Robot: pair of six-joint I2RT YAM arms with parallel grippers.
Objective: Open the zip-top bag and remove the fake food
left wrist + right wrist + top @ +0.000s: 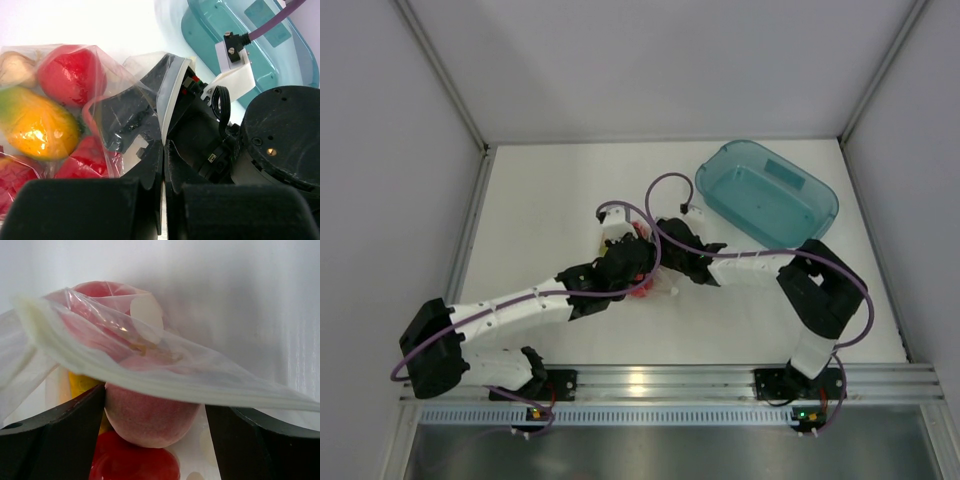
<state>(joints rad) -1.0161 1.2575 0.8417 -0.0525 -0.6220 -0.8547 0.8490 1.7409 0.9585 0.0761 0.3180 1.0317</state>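
Left gripper (164, 146) clamps tight on the zip-top bag (102, 97), fake food (42, 125) packed inside; right gripper (156, 432) spreads wide, straddling a pinkish peach (145, 415), gripping nothing.

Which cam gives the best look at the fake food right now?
Left wrist: several red pieces and a yellow one of the fake food show through the zip-top bag. Right wrist sees mainly one pinkish piece up close, bag edge across it. Top external: arms hide almost all.
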